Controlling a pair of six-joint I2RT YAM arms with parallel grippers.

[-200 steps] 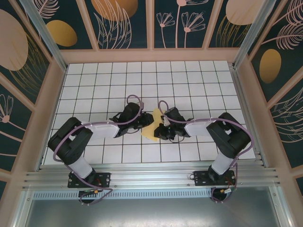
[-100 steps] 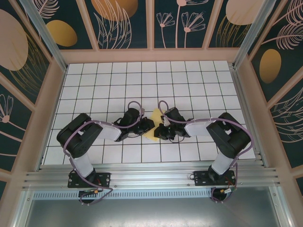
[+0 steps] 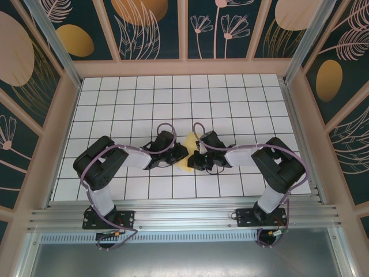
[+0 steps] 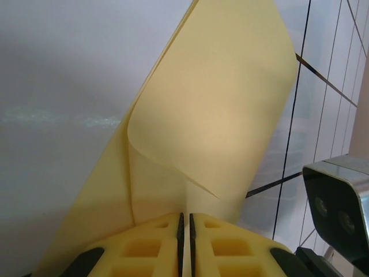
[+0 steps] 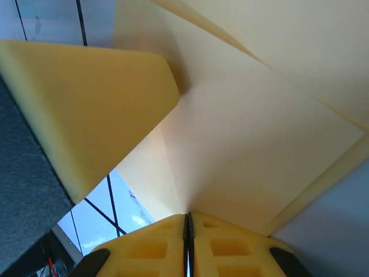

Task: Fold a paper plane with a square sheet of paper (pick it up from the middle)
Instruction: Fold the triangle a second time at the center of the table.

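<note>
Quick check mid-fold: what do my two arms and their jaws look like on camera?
The left arm and right arm match: glossy black joint housings, white link covers, black bases. A thin purple cable loops along each. The jaws are pale-yellow moulded blocks with rectangular recesses.

No writing noted. No text, label, brand, number or sign can be read on any surface.
</note>
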